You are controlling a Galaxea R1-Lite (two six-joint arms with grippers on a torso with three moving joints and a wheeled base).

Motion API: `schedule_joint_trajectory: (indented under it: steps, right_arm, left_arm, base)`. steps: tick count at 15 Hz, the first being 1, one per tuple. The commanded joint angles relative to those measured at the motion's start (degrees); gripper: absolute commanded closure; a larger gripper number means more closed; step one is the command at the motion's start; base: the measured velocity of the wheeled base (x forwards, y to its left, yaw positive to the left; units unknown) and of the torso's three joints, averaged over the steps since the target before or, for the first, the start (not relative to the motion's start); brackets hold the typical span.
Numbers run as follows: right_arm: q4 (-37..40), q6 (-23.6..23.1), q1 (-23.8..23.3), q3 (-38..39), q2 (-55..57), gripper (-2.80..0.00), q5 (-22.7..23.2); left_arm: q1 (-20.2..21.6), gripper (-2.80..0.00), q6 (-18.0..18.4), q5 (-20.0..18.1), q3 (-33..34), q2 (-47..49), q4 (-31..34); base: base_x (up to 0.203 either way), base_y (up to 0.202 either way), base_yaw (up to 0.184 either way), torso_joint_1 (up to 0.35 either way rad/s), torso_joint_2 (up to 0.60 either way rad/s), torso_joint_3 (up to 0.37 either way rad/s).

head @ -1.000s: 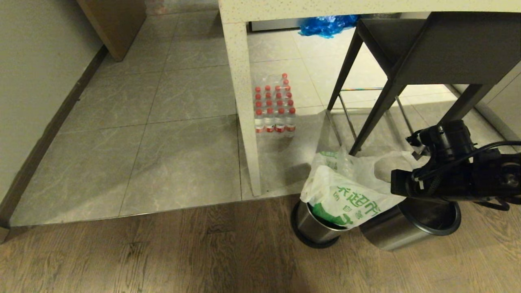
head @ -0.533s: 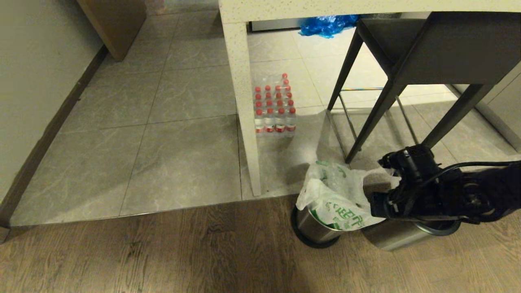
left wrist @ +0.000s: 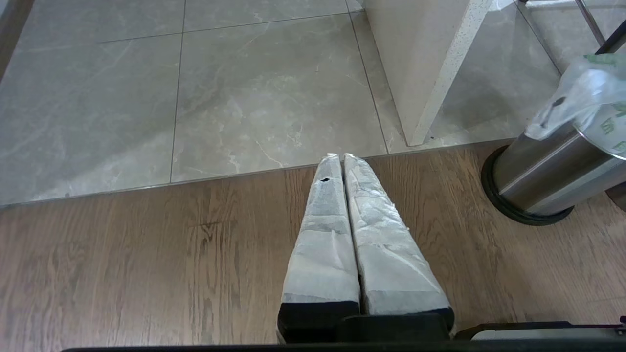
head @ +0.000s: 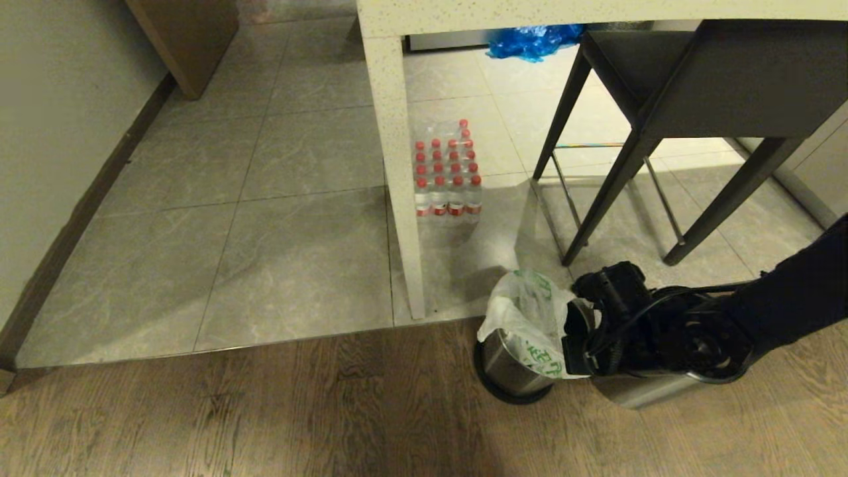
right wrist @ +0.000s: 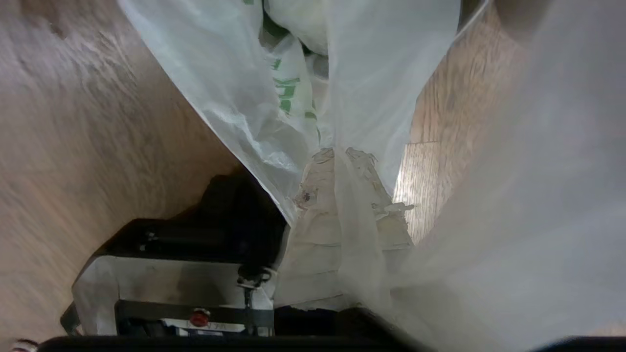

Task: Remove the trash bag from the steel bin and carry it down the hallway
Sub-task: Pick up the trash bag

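At the edge where wood flooring meets the grey tiles, the trash bag [head: 523, 311] sits partly inside the steel bin [head: 513, 371], its long axis running upward and leaning toward the robot's right, where its top is drawn toward the right gripper [head: 575, 344]. From the right wrist view, that gripper's padded fingers [right wrist: 318, 195] lie nearly together with a fold of the bag's film [right wrist: 352, 205] pinched between them. Most of the bag's lower half is hidden within the bin, and the printed green lettering is only partly legible. A second steel bin [head: 646, 389] lies largely covered by the right arm just beside the first. The left gripper [left wrist: 337, 159] hangs over the wood floor [left wrist: 146, 264], fingers pressed together, holding nothing. Farther off stand a pale table leg [head: 397, 165], a pack of red-capped bottles [head: 447, 175], a dark stool [head: 662, 86] and a blue plastic bag [head: 530, 40], cut off by the tabletop.
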Motion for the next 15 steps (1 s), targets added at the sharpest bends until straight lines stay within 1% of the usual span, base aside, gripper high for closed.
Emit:
schedule_joint_trajectory:
  steps: [1,4,7,8,10,12,13,15]
  right_arm:
    - [-0.30,0.09,0.42,-0.49,2.49,-2.80,-0.06]
    - [-0.67,-0.35,0.51,-1.56,4.69,-2.80,-0.08]
    - [-2.60,-0.38,0.51,-2.51,6.00,-2.80,-0.14]
    - [-2.95,-0.38,0.56,-2.49,6.48,-2.80,-0.79]
    - [-2.50,0.22,0.51,-2.48,5.56,-2.80,-1.99]
    - [-2.44,0.72,0.38,-2.51,3.82,-2.80,-1.13]
    - [-2.53,0.82,0.34,-2.97,5.07,-2.80,-1.00]
    - [-2.58,0.87,0.40,-6.46,8.30,-2.80,-1.36]
  left_arm:
    - [0.00,0.00,-0.01,-0.01,0.00,0.06,0.00]
    - [0.00,0.00,-0.01,-0.01,0.00,0.06,0.00]
    - [0.00,0.00,-0.01,-0.01,0.00,0.06,0.00]
    - [0.00,0.00,-0.01,-0.01,0.00,0.06,0.00]
    - [0.00,0.00,-0.01,-0.01,0.00,0.06,0.00]
    - [0.00,0.00,-0.01,-0.01,0.00,0.06,0.00]
    - [0.00,0.00,-0.01,-0.01,0.00,0.06,0.00]
    - [0.00,0.00,-0.01,-0.01,0.00,0.06,0.00]
  base:
    - [0.000,0.000,0.000,0.000,0.00,0.000]
    - [0.000,0.000,0.000,0.000,0.00,0.000]
    - [0.000,0.000,0.000,0.000,0.00,0.000]
    - [0.000,0.000,0.000,0.000,0.00,0.000]
    - [0.000,0.000,0.000,0.000,0.00,0.000]
    - [0.000,0.000,0.000,0.000,0.00,0.000]
    - [0.000,0.000,0.000,0.000,0.00,0.000]
    - [0.000,0.000,0.000,0.000,0.00,0.000]
